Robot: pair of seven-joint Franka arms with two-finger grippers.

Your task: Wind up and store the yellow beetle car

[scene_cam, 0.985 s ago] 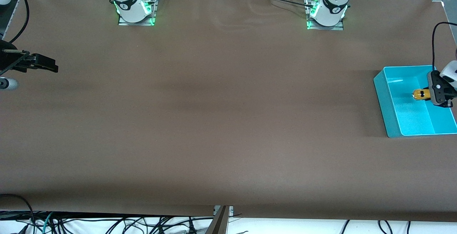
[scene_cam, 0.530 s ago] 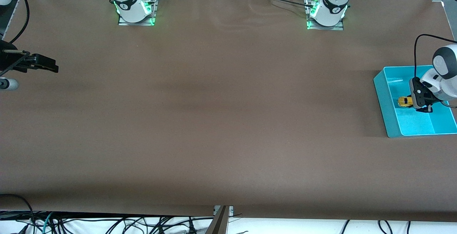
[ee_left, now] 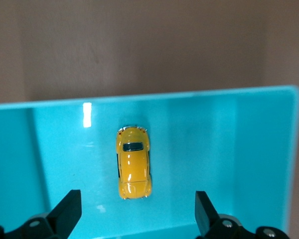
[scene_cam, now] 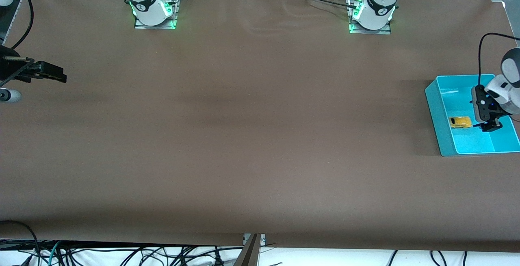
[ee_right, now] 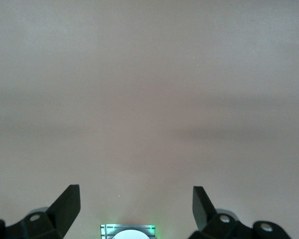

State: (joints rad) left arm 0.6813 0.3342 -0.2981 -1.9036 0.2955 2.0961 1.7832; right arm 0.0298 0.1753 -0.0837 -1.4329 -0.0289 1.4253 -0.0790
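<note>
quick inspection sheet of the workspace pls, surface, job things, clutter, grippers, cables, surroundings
surface: brown table, bare.
job's things: yellow beetle car lies on the floor of the turquoise bin, free of the jaws.
clutter: nothing seen.
grippers: left gripper over the bin, jaws open, empty; right gripper waits at the right arm's end, jaws open, empty.
cables: black cable loops above the left wrist; more cables hang below the table's edge.
surroundings: both arm bases lit green.

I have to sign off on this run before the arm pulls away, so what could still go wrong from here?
1. The yellow car lies on the floor of the turquoise bin, apart from the open left gripper above it. If wound, it might roll into a wall.
2. The gripper hangs above the bin, but a low sideways exit could catch the rim and shift it.
3. The right gripper waits open over bare table, no hazard.
</note>
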